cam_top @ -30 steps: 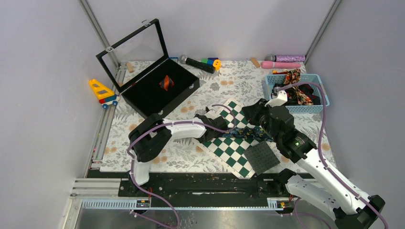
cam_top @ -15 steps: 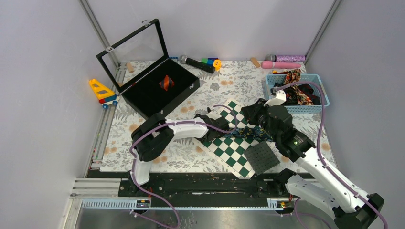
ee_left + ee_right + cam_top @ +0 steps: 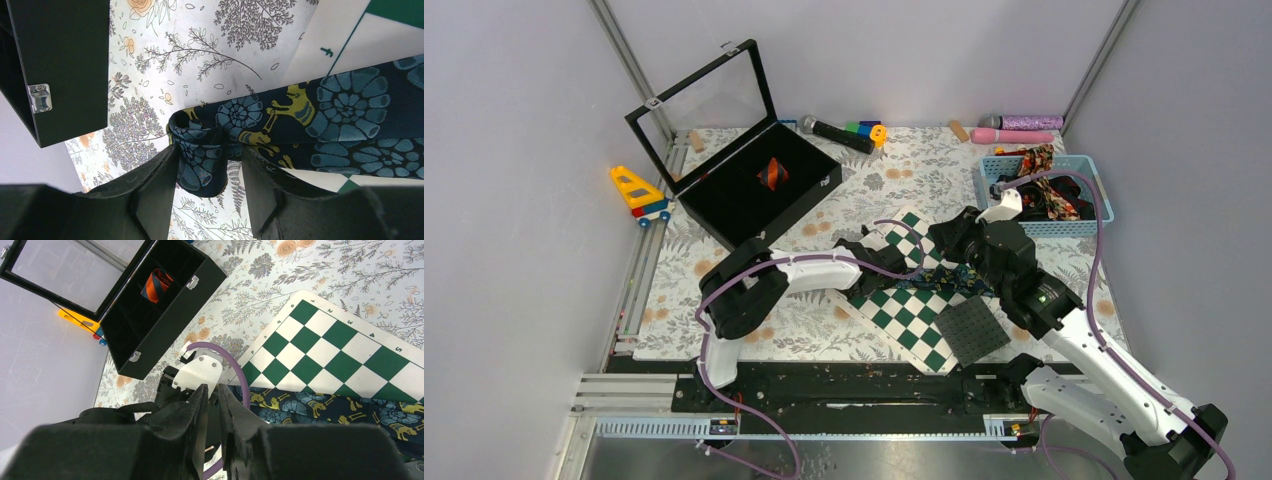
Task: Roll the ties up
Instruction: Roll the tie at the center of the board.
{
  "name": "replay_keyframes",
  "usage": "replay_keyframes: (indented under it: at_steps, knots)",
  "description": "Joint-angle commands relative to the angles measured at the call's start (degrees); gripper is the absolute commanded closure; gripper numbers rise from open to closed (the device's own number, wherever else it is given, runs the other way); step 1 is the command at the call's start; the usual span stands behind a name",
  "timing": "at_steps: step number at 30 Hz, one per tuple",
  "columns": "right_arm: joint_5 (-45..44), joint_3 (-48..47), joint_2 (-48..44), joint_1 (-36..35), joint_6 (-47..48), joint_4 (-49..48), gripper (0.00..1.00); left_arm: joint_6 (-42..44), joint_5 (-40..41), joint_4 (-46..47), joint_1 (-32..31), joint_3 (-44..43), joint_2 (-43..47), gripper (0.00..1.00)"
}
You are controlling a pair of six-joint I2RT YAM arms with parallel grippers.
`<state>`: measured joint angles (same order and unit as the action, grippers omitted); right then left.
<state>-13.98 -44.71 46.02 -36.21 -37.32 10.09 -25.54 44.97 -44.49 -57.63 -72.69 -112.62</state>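
Note:
A navy tie [image 3: 340, 115] with teal flowers and yellow print lies across the chequered board [image 3: 904, 305]. Its end is curled into a small roll [image 3: 200, 155]. My left gripper [image 3: 209, 152] stands open round that roll; one finger touches it and the other stands apart from it. In the top view the left gripper [image 3: 892, 262] is at the board's left edge. My right gripper [image 3: 213, 387] hovers just beyond it, jaws shut to a slit with nothing seen between them. The tie [image 3: 320, 407] runs past its fingers. A rolled red-orange striped tie [image 3: 771, 173] sits in the black box [image 3: 724, 215].
A blue basket [image 3: 1096, 190] at the back right holds more ties [image 3: 1039, 190]. A dark grey square mat [image 3: 972, 328] lies on the board's near corner. A toy truck [image 3: 639, 193] is at the left edge; a microphone [image 3: 834, 132] and pink tubes [image 3: 1014, 135] line the far edge.
The left jaws have widened round the tie's rolled end. Both arms have barely shifted.

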Motion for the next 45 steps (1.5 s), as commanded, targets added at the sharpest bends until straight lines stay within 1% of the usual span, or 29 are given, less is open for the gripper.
replay_keyframes:
  at_steps: [1, 7, 10, 16, 21, 24, 29, 31, 33, 35, 41, 45]
  knots:
    - [0.0, -0.1, -0.1, 0.4, 0.0, -0.5, 0.79, -0.5, -1.4, 1.0, -0.3, -2.2, 0.2, 0.50]
    - [0.1, -0.5, 0.0, 0.5, 0.2, -0.6, 0.79, -0.4, -3.9, 2.2, -0.3, -2.1, 0.4, 0.50]
    - [0.1, -0.4, 0.1, 0.4, 0.2, -0.6, 0.79, -0.9, -5.5, 2.9, -0.3, -1.4, 0.7, 0.46]
    - [0.2, -0.5, 0.2, 0.5, 0.2, -0.6, 0.79, -1.3, -7.2, 4.3, -0.3, -0.3, 1.2, 0.45]
    - [0.3, -0.6, 0.5, 0.5, 0.4, -0.5, 0.79, -1.3, -7.7, 5.0, -0.3, 0.1, 1.4, 0.52]
    - [0.2, -0.7, 0.5, 0.4, 0.4, -0.5, 0.79, -1.3, -7.7, 5.0, -0.4, 0.0, 1.2, 0.58]
    - [0.0, -0.4, 0.3, 0.5, 0.5, -0.6, 0.79, -1.3, -7.4, 5.0, -0.3, 0.0, 1.1, 0.59]
    - [-0.1, -0.4, 0.2, 0.4, 0.4, -0.5, 0.79, -1.3, -7.3, 5.0, -0.3, 0.1, 1.2, 0.57]
    - [-0.1, -0.5, 0.2, 0.4, 0.4, -0.5, 0.79, -1.4, -7.0, 5.0, -0.2, 0.2, 1.7, 0.51]
    - [-0.1, -0.7, 0.0, 0.4, 0.6, -0.6, 0.79, -1.3, -6.6, 5.0, -0.2, 0.2, 2.5, 0.49]
    - [0.3, -3.8, -0.1, 0.5, 0.6, 1.6, 0.77, -1.7, -5.3, 4.0, -0.2, -0.1, 5.0, 0.48]
    - [0.1, -5.0, -1.4, 0.4, 0.6, 1.8, 0.71, -1.6, -5.3, 4.0, -0.2, -0.2, 6.6, 0.47]
